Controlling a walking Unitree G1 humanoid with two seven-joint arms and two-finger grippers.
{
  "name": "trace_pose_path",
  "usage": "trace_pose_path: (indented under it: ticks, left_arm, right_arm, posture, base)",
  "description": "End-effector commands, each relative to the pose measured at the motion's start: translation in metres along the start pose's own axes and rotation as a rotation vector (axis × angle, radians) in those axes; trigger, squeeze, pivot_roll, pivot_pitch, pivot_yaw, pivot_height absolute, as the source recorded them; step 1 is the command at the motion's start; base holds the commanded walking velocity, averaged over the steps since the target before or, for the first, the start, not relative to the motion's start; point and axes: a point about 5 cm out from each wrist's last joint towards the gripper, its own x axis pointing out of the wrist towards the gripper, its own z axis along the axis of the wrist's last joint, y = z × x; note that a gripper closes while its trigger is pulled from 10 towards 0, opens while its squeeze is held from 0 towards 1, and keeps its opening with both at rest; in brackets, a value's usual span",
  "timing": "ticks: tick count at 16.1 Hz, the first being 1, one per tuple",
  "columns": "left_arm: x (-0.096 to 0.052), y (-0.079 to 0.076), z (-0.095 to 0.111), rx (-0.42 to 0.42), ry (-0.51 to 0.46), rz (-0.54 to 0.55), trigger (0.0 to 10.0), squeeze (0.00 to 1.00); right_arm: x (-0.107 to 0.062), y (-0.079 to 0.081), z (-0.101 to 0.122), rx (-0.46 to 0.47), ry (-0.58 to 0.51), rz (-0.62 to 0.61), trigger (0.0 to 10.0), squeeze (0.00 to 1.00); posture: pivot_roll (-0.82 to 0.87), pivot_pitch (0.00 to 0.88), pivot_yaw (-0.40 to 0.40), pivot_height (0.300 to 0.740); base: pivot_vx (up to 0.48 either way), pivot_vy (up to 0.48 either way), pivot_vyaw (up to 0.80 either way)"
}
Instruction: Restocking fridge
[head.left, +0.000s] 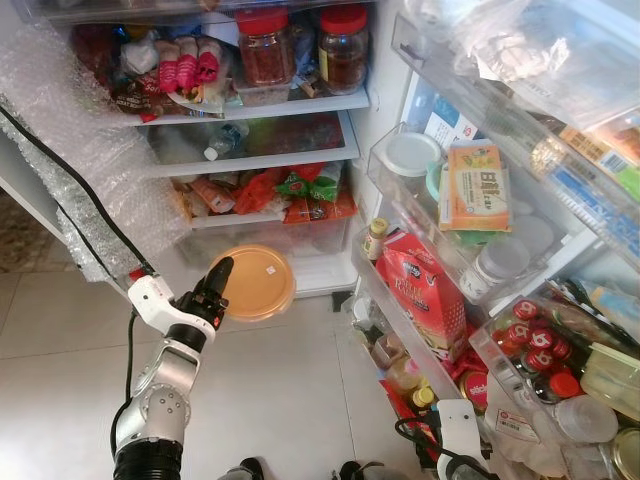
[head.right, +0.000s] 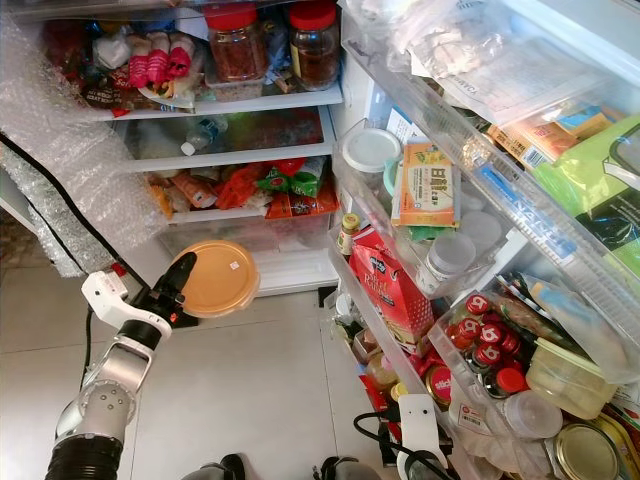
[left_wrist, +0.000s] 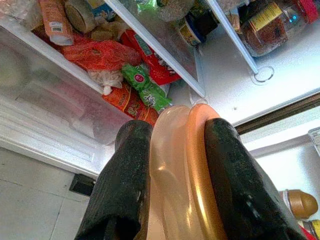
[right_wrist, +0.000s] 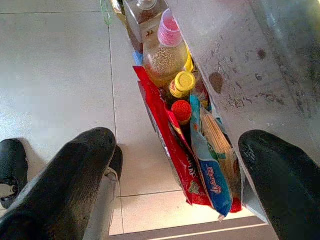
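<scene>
Fridge open, door swung to the robot's right; robot stands on the tiled floor facing the shelves.

Left gripper (head.left: 222, 285): jaws closed on the edge of an orange-lidded round container (head.left: 255, 283), one finger on each flat face. Left wrist view confirms it: the orange lid (left_wrist: 197, 170) and the translucent tub wall (left_wrist: 167, 170) are pinched between the two black fingers (left_wrist: 125, 190). Container is held on edge, lid face turned toward the head camera, so its flat axis runs roughly toward the fridge interior.

Position of container: in the air in front of the bottom clear drawer (head.left: 290, 235), below the shelf of red and green snack packets (head.left: 300, 190). Near the drawer front, apparently not touching.

Right gripper (right_wrist: 175, 165): jaws wide apart, holding nothing, hanging low beside the lower door bin (head.left: 400, 340) packed with bottles and packets.

Judgement: carrying stage, placement not yet done. The left arm is the one committed. Free shelf room lies above and ahead of the jaws; the glass shelf with the lying bottle (head.left: 222, 142) looks least crowded. To go in flat, the container would need rotating from on-edge to lid-up. Risk: clipping a shelf lip.
</scene>
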Motion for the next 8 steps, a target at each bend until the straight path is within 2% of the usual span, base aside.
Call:
trace_pose_path:
  ticks: [1, 6, 8]
  left_arm:
    - [-0.0048, 0.0076, -0.0052, -0.006, 0.026, 0.019, 10.0, 0.0]
    - [-0.0008, 0.003, -0.0087, -0.001, 0.04, 0.002, 10.0, 0.0]
    - [0.0009, -0.0006, -0.0114, 0.003, 0.045, -0.01, 10.0, 0.0]
  right_arm:
    - [-0.0024, -0.0006, -0.0093, -0.001, 0.034, 0.001, 10.0, 0.0]
    - [-0.0021, 0.0003, -0.0081, -0.031, 0.029, 0.017, 10.0, 0.0]
    - [-0.0024, 0.0001, -0.0097, -0.027, 0.039, 0.009, 10.0, 0.0]
  posture:
    - [-0.1, 0.213, -0.01, 0.74]
    - [-0.1, 0.201, -0.011, 0.74]
    - [-0.1, 0.2, -0.01, 0.74]
  base:
    - [0.0, 0.0, 0.0]
    - [0.0, 0.0, 0.0]
    - [0.294, 0.0, 0.72]
